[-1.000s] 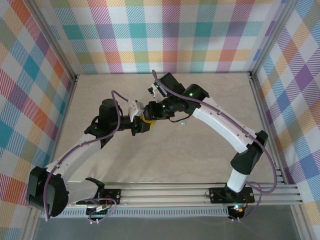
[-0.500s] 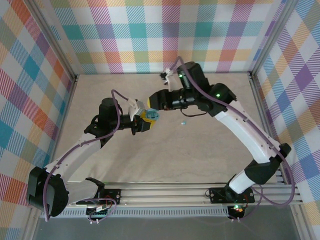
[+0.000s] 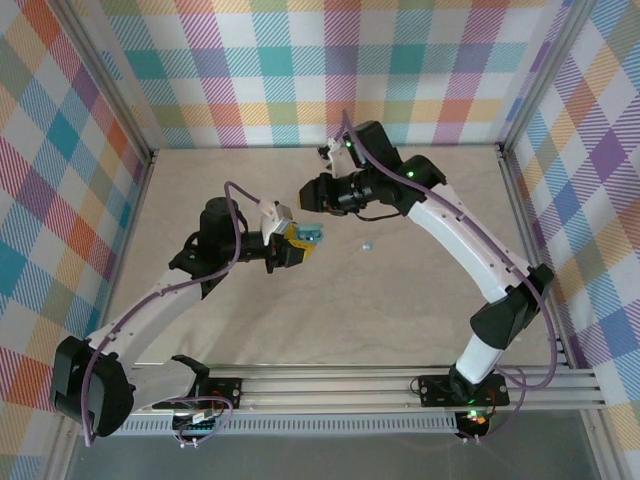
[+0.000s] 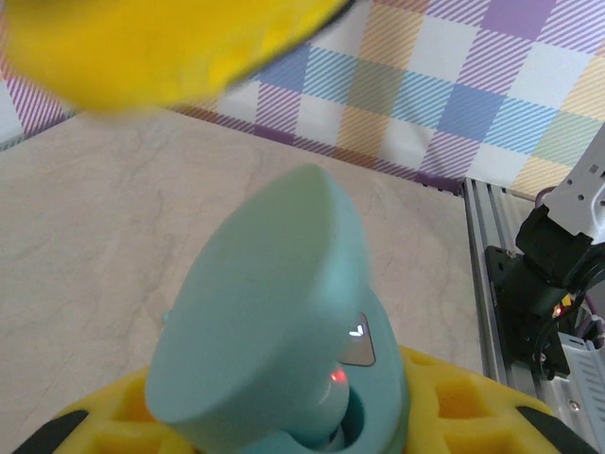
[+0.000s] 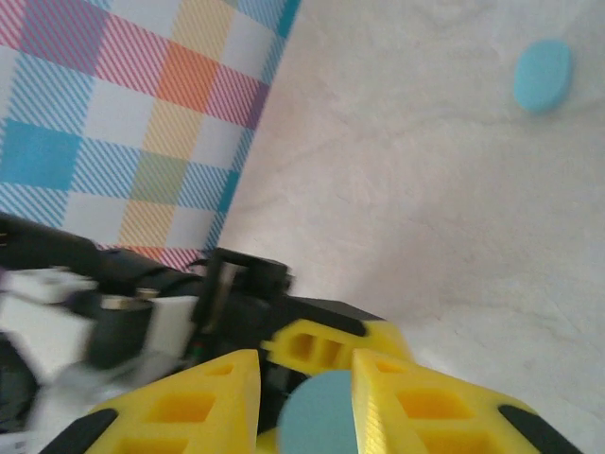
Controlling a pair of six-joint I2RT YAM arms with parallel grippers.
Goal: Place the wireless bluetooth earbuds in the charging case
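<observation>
Plaid walls (image 3: 300, 70) enclose a pale marbled table (image 3: 400, 300); both arms meet above its middle.

Status: insertion is not complete.
- The left gripper (image 3: 290, 243) is clamped on the case (image 4: 383, 397) and holds it clear of the table.
- The lid (image 4: 255, 322) is hinged up, so the case stands open. A red light glows inside.
- Below the light a rounded well is partly visible. Whether it already holds anything cannot be told from here.

Right side:
- The right gripper (image 5: 304, 369) hangs just beyond the case, its yellow fingers drawn narrow.
- The teal case shows between the fingers, and no earbud is gripped.

On the table: an earbud (image 5: 544, 76) lies loose, near the case and to its right, apart from both grippers.

Remaining work, as judged from this position:
1. Collect the loose earbud.
2. Seat it in its well.

Caution: the pieces are tiny, so alignment over the well leaves little margin.
</observation>
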